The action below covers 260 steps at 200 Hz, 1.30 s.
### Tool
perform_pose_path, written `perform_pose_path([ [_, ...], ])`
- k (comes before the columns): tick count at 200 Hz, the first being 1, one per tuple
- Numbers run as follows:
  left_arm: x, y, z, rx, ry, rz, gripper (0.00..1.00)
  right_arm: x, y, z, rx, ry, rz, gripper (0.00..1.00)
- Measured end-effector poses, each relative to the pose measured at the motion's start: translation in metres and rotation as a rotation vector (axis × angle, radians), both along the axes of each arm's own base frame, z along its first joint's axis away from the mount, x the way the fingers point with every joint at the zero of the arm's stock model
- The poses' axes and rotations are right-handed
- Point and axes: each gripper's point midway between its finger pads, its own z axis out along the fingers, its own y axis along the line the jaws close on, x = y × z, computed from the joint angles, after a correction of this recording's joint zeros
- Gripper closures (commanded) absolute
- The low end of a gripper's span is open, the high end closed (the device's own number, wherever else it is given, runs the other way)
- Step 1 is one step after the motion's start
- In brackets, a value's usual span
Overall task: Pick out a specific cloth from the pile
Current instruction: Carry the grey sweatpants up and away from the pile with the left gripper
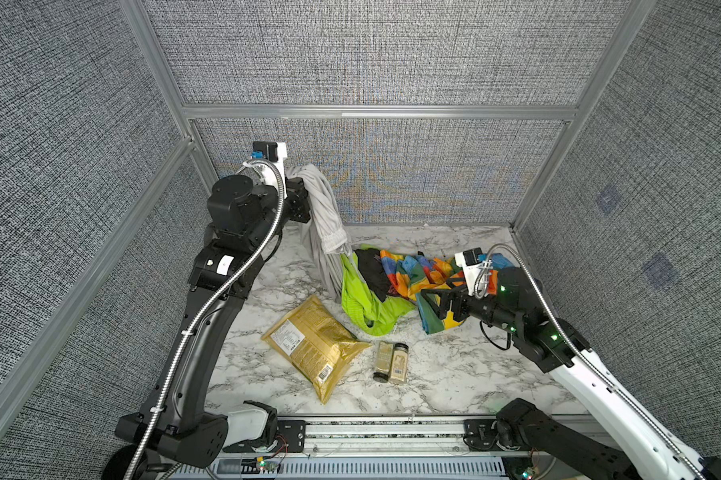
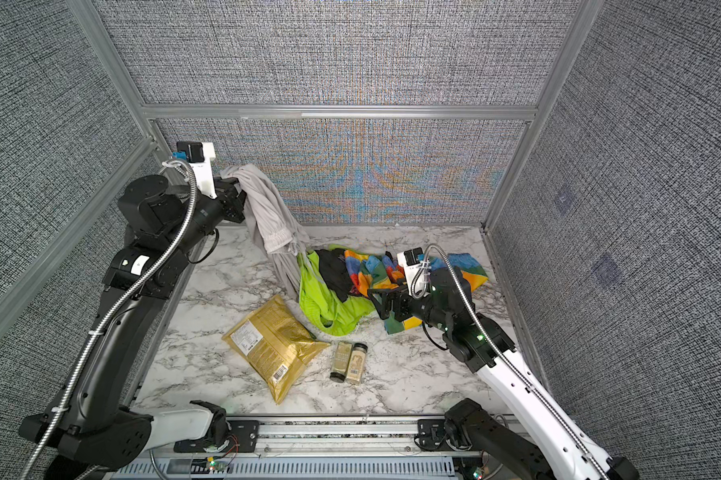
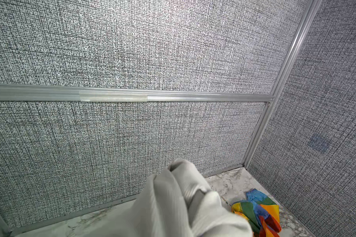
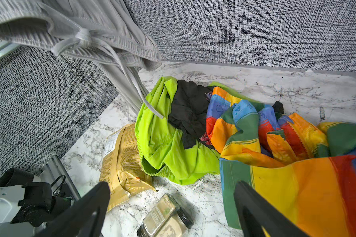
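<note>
The light grey cloth (image 1: 321, 224) (image 2: 267, 212) hangs from my left gripper (image 1: 298, 183) (image 2: 236, 185), which is shut on its top, high up near the back wall. The cloth's lower end still reaches down beside the pile (image 1: 392, 286) (image 2: 350, 286) of lime green, black and rainbow-striped fabric. In the left wrist view the grey cloth (image 3: 183, 205) covers the jaws. My right gripper (image 1: 433, 305) (image 2: 381, 303) (image 4: 172, 185) stands open and empty, well above the rainbow-striped fabric (image 4: 286, 174) at the pile's near right edge. The lime green fabric (image 4: 164, 143) lies to the left of it.
A gold snack bag (image 1: 313, 345) (image 4: 121, 160) lies on the marble table in front of the pile. Two spice jars (image 1: 390, 361) (image 4: 164, 215) lie side by side to its right. Grey fabric walls close in the back (image 1: 392, 174) and both sides.
</note>
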Motion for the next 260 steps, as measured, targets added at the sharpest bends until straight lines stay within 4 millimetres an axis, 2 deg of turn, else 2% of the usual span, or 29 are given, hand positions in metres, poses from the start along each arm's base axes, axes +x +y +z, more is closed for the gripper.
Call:
perform_pose_path([
  [26,0.004,0.004,0.013,-0.026,-0.011,-0.009,1.0,0.001,-0.002,-0.001,-0.006,0.0,-0.013,0.01],
  [44,0.006,0.009,0.029,-0.048,-0.033,-0.014,1.0,0.003,-0.004,-0.002,-0.015,-0.001,-0.03,0.01],
  [81,0.011,0.031,0.068,-0.089,-0.102,0.018,1.0,0.005,-0.009,-0.005,-0.031,0.005,-0.054,0.01],
  [97,0.015,0.041,0.078,-0.105,-0.121,0.037,1.0,0.005,-0.009,-0.005,-0.031,0.005,-0.054,0.01],
  [114,0.023,0.056,0.083,-0.125,-0.124,0.062,1.0,0.005,-0.01,-0.005,-0.032,0.002,-0.061,0.01],
  [152,0.044,0.094,0.079,-0.193,-0.102,0.118,1.0,0.004,-0.011,-0.003,-0.028,-0.003,-0.062,0.02],
  [176,0.051,0.114,0.078,-0.21,-0.101,0.153,1.0,0.003,-0.013,-0.002,-0.026,-0.007,-0.069,0.02],
  [201,0.05,0.144,0.085,-0.237,-0.128,0.221,1.0,0.003,-0.014,-0.006,-0.034,0.002,-0.073,0.02],
  [224,0.044,0.169,0.101,-0.258,-0.183,0.28,1.0,0.003,-0.014,-0.011,-0.04,0.016,-0.078,0.02],
  [260,0.032,0.19,0.121,-0.28,-0.262,0.345,1.0,0.005,-0.014,-0.017,-0.048,0.032,-0.083,0.03],
])
